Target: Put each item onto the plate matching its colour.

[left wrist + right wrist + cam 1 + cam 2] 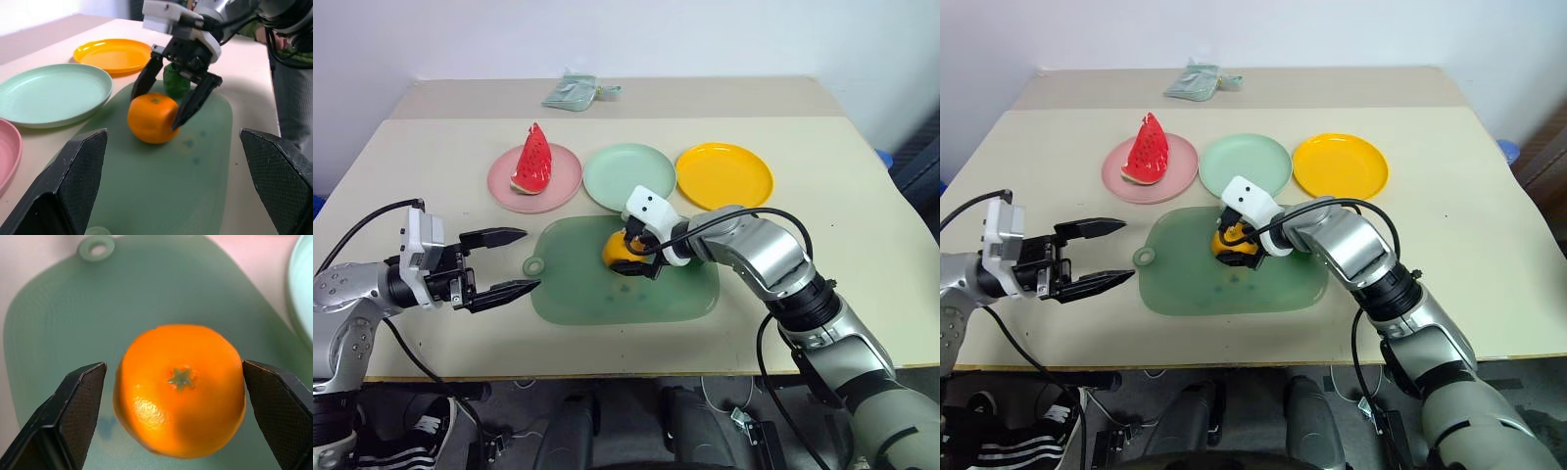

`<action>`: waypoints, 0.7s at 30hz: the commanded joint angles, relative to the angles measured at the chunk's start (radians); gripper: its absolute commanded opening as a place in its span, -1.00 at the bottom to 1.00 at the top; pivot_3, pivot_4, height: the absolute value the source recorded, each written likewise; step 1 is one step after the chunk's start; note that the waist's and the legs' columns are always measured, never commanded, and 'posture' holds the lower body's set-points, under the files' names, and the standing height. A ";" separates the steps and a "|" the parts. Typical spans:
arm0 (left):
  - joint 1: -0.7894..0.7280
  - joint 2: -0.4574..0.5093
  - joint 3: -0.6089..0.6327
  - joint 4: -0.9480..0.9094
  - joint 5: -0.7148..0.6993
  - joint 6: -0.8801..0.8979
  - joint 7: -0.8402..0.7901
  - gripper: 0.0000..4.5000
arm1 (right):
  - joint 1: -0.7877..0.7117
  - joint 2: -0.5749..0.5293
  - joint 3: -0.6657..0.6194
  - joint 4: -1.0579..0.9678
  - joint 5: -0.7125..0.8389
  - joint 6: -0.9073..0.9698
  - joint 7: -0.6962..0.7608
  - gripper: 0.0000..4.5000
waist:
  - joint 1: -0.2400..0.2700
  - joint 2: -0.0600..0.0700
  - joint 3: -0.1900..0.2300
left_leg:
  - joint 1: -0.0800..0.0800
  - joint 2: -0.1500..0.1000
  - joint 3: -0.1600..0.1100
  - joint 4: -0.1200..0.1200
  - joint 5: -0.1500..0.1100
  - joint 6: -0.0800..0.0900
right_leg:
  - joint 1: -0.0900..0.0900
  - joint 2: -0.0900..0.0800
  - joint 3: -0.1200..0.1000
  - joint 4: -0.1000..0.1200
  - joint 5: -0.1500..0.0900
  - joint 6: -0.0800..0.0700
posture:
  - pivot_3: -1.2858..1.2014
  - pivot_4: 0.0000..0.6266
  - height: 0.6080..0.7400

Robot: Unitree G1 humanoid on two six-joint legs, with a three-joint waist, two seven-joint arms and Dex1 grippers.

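head view: the orange (617, 252) sits on the green cutting board (685, 294), between the fingers of the right claw (634, 257). left wrist view: those fingers straddle the orange, with the green ball (175, 82) behind. right wrist view: both fingers flank the orange with small gaps, not clenched. the left claw (509, 262) hangs released, apart.

Three plates stand in a row across the table (862, 196): the left plate (563, 181), the middle plate (617, 176) and the right plate (724, 174). The watermelon wedge (532, 160) sits on the left plate. Near of the row lies the mat (607, 294), its ring (534, 266) at its left end. The orange (152, 118) rests on the mat, with the bumpy ball (175, 82) just to the right of it. The right gripper (164, 110) straddles the orange. The left gripper (509, 262) hovers left of the mat. A folded cloth (573, 91) lies at the far edge.
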 commanded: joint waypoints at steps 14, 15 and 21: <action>-0.126 -0.065 -0.019 -0.031 -0.068 0.133 0.183 1.00 | -0.142 0.032 -0.370 0.287 -0.061 -0.334 -0.173 0.30 | 0.005 0.000 0.000 | 0.000 0.000 0.000 0.000 0.000 0.000 | 0.001 0.000 0.000 0.000 0.000 0.000 | 0.03 -0.52 0.98; -0.132 -0.078 -0.031 -0.041 -0.068 0.139 0.197 1.00 | -0.155 0.026 -0.389 0.352 -0.092 -0.383 -0.224 0.30 | 0.008 0.000 0.000 | 0.000 -0.001 0.000 0.000 0.000 0.000 | 0.001 0.000 0.000 0.000 0.000 0.000 | 0.03 -0.52 0.98; -0.171 -0.144 -0.065 -0.029 -0.040 0.104 0.240 1.00 | -0.178 -0.007 -0.437 0.637 -0.199 -0.508 -0.363 0.30 | -0.003 0.000 0.000 | 0.000 -0.001 0.001 -0.001 0.000 0.000 | 0.000 0.000 0.000 0.000 0.000 0.000 | 0.03 -0.52 0.98</action>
